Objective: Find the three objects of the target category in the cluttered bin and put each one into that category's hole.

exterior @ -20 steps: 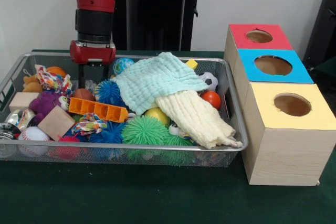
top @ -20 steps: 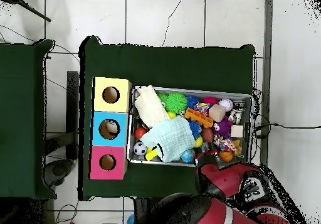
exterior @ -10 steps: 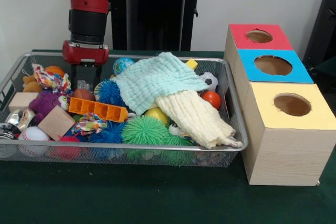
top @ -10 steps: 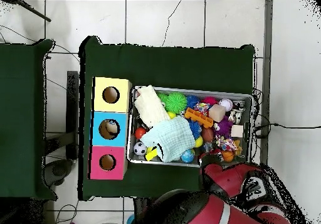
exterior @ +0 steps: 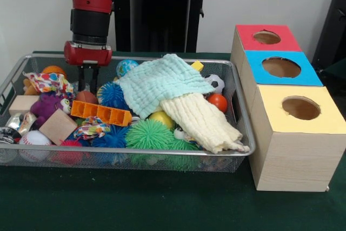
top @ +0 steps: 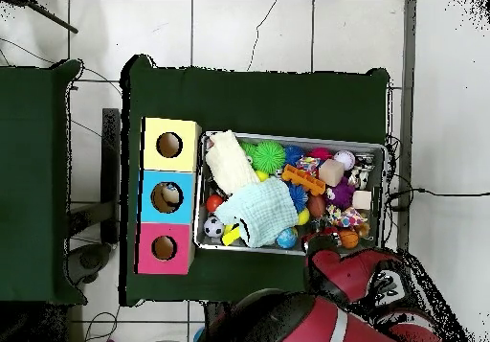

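Observation:
The wire-mesh bin [exterior: 135,152] is full of toys and cloths; in the overhead view it [top: 287,134] lies right of the boxes. The blue-topped box's hole [exterior: 281,67] is the middle of three; it also shows from above [top: 166,196]. My gripper [exterior: 88,87] slants down into the bin's far left part. Its fingers stand close together just behind a brown ball [exterior: 85,98], beside a patterned cloth [exterior: 48,82]. I cannot see anything held between them. From above, the red arm [top: 349,281] hides the gripper.
A mint cloth [exterior: 162,82] and a cream cloth [exterior: 203,120] cover the bin's middle. Around them lie an orange brick [exterior: 101,113], blue [exterior: 112,94] and green [exterior: 148,133] spiky balls, a red ball [exterior: 218,101] and a wooden block [exterior: 57,127]. Red-topped [exterior: 266,37] and yellow-topped [exterior: 300,108] boxes flank the blue one.
The gripper shifted slightly left along the bin's far side, then its fingers drew closer together. The patterned cloth shifted a little to the left.

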